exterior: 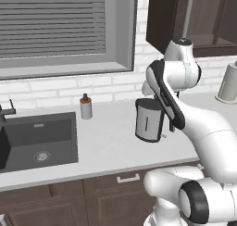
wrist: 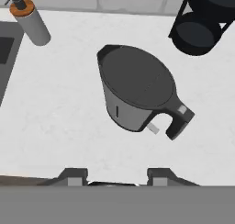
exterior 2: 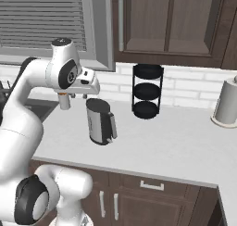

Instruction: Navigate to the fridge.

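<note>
The robot faces a counter (exterior 2: 185, 141) with a sink (exterior: 39, 139) at its left end and a kettle (wrist: 137, 87) near the middle. The jaws hang in front of the kettle, spread apart and holding nothing. A soap bottle (exterior: 85, 106) stands by the back wall. A black rack (exterior 2: 147, 91) and a paper roll (exterior 2: 227, 102) stand to the right. These pictures have no fridge in them, so I cannot tell which way it lies. I think the base must turn and drive to find it.
</note>
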